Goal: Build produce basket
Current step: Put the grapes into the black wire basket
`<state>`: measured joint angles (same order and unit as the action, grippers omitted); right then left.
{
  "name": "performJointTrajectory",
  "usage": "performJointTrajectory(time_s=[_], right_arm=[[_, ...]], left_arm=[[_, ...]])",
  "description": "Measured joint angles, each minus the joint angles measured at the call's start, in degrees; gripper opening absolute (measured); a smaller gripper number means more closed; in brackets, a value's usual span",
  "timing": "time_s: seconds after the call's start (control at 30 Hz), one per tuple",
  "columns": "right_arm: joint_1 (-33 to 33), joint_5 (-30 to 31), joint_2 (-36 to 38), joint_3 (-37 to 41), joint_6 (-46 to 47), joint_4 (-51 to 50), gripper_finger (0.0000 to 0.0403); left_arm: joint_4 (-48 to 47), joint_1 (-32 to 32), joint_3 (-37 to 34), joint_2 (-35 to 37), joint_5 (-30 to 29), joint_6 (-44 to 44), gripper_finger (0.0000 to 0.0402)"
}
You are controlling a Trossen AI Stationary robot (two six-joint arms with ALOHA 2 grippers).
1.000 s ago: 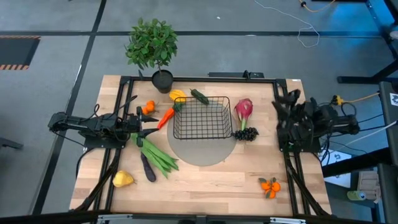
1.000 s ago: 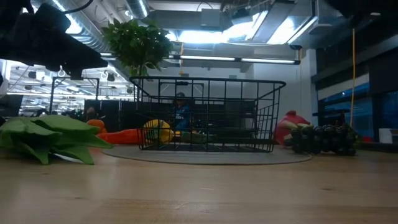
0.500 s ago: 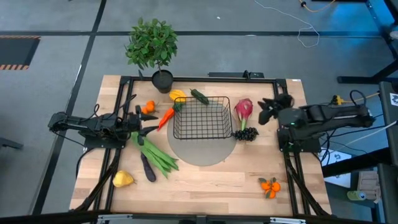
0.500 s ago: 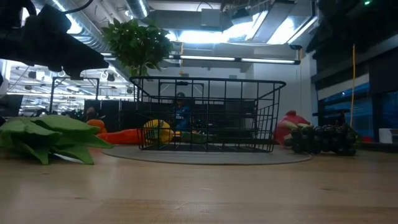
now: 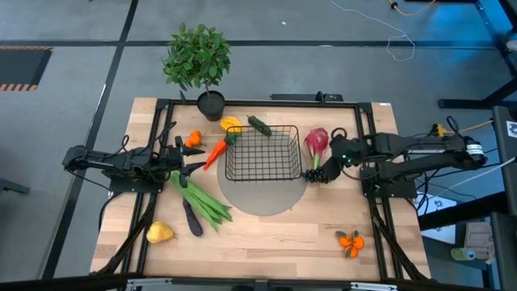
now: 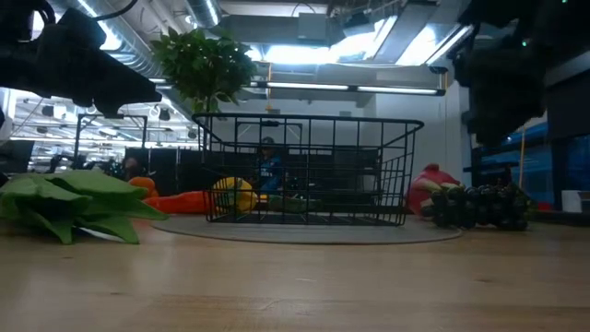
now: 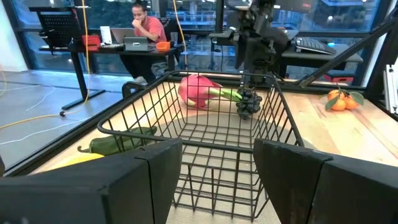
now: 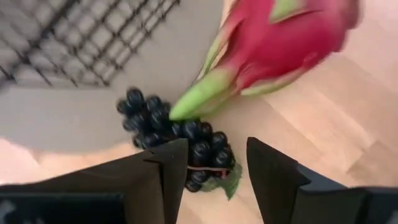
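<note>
The black wire basket [image 5: 261, 153] stands empty on a grey round mat [image 5: 262, 198]. The dark grapes [image 5: 320, 174] lie on the table at the basket's right, beside the pink dragon fruit [image 5: 316, 141]. My right gripper [image 5: 333, 162] hangs open above the grapes, pointing down; in the right wrist view the grapes [image 8: 186, 140] lie below its two fingers [image 8: 214, 180], apart from them. In the low view it [image 6: 498, 88] is well above the grapes [image 6: 479, 205]. My left gripper [image 5: 190, 158] is open and empty left of the basket, facing it [image 7: 217, 180].
Left of the basket lie a carrot [image 5: 215, 152], an orange [image 5: 192, 140], green stalks [image 5: 202, 200], an eggplant [image 5: 191, 217] and a pear [image 5: 160, 234]. A yellow pepper [image 5: 231, 124] and a cucumber [image 5: 259, 125] lie behind it. Oranges [image 5: 350, 241] lie near right. A potted plant [image 5: 211, 103] stands far left.
My right arm has unfolded from the table's right edge and reached toward the table's left, bringing its gripper over the grapes beside the dragon fruit. The produce and the basket have kept still.
</note>
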<state>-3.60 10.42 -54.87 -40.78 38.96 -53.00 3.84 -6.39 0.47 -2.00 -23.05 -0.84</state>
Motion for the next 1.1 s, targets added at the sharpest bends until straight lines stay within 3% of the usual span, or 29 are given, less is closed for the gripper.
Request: performJointTrajectory(time_s=[0.2, 0.37, 0.7, 1.1], right_arm=[[0.0, -7.3, -3.3, 1.7, -5.0, 5.3, 0.0155], [0.0, -7.1, -6.4, 1.7, -6.5, 6.1, 0.0155], [0.0, -6.9, -15.0, 1.7, -24.2, 7.5, 0.0155], [0.0, -7.8, -26.0, 1.4, -21.2, 8.7, 0.0155]], left_arm=[[0.0, 0.0, 0.0, 0.0, 0.0, 0.0, 0.019], [-0.1, 0.0, 0.0, 0.0, 0.0, 0.0, 0.019], [-0.1, 0.0, 0.0, 0.0, -0.1, 0.0, 0.019], [-0.1, 0.0, 0.0, 0.0, 0.0, 0.0, 0.019]])
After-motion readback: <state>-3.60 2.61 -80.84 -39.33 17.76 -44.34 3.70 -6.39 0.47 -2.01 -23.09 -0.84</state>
